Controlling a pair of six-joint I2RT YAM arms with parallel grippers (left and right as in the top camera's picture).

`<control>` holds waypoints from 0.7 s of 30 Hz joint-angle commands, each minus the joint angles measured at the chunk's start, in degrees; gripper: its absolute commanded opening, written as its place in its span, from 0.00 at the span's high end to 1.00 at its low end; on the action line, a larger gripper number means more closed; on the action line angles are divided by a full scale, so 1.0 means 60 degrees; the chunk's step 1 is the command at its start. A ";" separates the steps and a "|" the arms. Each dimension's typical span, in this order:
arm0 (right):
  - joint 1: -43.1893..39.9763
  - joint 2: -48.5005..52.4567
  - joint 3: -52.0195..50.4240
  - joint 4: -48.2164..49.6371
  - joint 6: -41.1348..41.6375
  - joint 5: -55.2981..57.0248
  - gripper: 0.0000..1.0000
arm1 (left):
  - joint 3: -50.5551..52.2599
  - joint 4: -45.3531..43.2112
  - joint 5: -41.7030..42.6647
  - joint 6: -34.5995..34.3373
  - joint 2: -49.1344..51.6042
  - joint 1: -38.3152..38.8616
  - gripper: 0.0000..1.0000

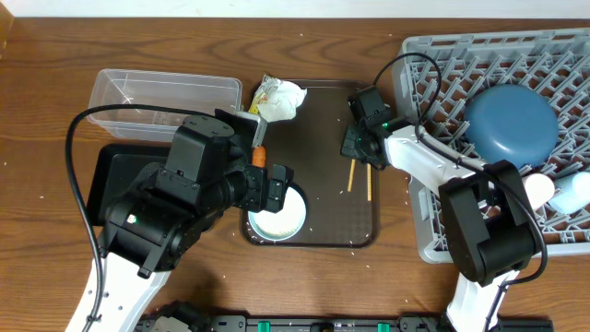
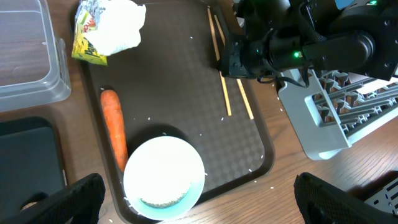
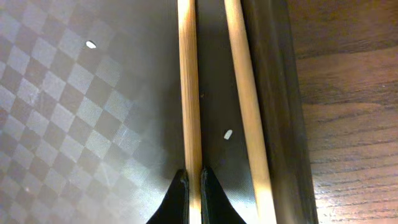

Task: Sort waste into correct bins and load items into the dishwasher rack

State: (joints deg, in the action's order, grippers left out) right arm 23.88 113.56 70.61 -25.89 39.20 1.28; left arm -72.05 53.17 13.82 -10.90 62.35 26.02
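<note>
My right gripper [image 1: 359,155] is low over the brown serving tray [image 1: 318,120], shut on one wooden chopstick [image 3: 189,93]. The second chopstick [image 3: 244,106] lies loose beside it, along the tray's rim. My left gripper [image 2: 202,199] is wide open above the white bowl [image 2: 163,177], which sits at the tray's near edge and also shows in the overhead view [image 1: 279,219]. The carrot [image 2: 114,127] lies next to the bowl. The crumpled wrapper [image 2: 109,28] lies at the tray's far corner. The dark-blue bowl [image 1: 510,123] sits upside down in the grey rack [image 1: 433,65]. No brown food lump shows.
The clear tub [image 1: 161,90] stands at the back left, with the black tray [image 1: 109,175] in front of it, partly under my left arm. A light-blue cup [image 1: 578,192] and a pale cup [image 1: 538,187] sit in the rack. Loose rice grains [image 2: 256,181] dot the tray and table.
</note>
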 commanded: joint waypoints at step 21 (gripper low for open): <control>-0.2688 -0.5402 0.0069 -0.2240 -0.4248 -0.1362 0.99 | -0.0138 0.0029 0.0120 -0.0055 -0.0102 -0.0036 0.02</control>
State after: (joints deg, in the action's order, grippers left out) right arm 9.87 79.26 71.24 -38.15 15.25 -0.75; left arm -72.05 53.34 13.82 -10.92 62.35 26.02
